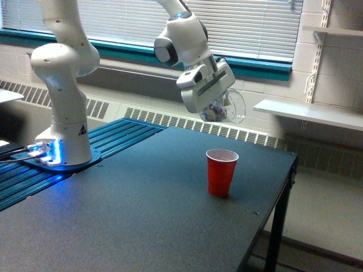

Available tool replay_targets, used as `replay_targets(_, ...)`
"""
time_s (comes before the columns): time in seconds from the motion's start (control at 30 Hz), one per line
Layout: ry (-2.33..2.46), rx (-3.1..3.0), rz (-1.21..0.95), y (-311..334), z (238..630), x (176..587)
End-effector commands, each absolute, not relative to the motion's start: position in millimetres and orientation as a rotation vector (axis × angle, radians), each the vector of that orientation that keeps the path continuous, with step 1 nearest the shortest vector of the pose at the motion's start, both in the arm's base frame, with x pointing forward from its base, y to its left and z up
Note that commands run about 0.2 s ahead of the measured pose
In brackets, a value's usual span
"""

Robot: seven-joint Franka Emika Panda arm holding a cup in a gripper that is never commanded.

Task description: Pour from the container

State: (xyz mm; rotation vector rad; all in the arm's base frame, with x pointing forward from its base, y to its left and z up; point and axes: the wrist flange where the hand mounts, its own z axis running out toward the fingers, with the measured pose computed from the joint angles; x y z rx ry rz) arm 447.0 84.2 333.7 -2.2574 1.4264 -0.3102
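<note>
Clear container [226, 108] tilted, clamped betw. the fingers [218, 109], above red cup [220, 172].

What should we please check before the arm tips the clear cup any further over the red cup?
1. Gripper holds the clear cup: ok.
2. Clear cup has contents to pour: ok, small pieces show inside.
3. Red cup upright, mouth open: ok.
4. Clear cup's mouth directly above the red cup: cannot tell from this one view.
5. Nothing spilled on the table: ok.
</note>
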Motion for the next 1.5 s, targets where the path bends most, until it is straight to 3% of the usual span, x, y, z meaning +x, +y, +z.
replay_targets(0.03,1.555,-2.117,-0.282,99,336,452)
replay_targets(0.67,1.756,-1.852,-0.235,127,332,469)
replay_targets(1.5,1.893,-1.626,-0.197,141,314,460)
